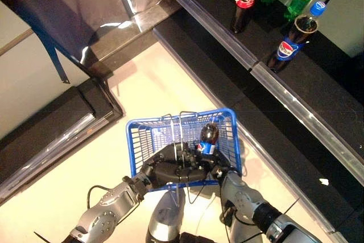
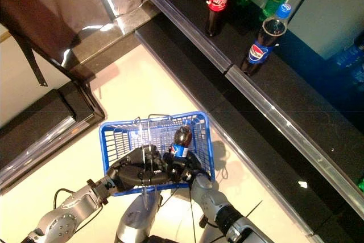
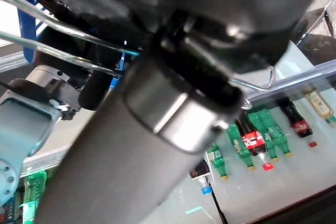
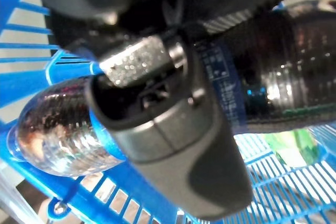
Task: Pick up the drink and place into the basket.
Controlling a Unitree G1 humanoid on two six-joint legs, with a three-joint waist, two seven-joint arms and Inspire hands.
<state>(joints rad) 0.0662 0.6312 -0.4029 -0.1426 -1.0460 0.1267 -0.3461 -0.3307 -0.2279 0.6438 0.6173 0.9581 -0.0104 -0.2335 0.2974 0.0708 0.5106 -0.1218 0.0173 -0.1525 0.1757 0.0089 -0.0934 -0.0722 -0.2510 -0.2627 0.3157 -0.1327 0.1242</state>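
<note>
— Where was the bottle?
— Inside the blue basket, with the right hand curled round it.
— And the left hand?
— Closed on the basket's wire handle.

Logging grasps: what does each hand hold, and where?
Right hand grips the cola bottle around its labelled middle; left hand holds the blue basket by its wire handle.

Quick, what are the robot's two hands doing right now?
Left hand: shut on the wire handle of the blue basket.
Right hand: shut on the cola bottle, holding it inside the basket.
</note>
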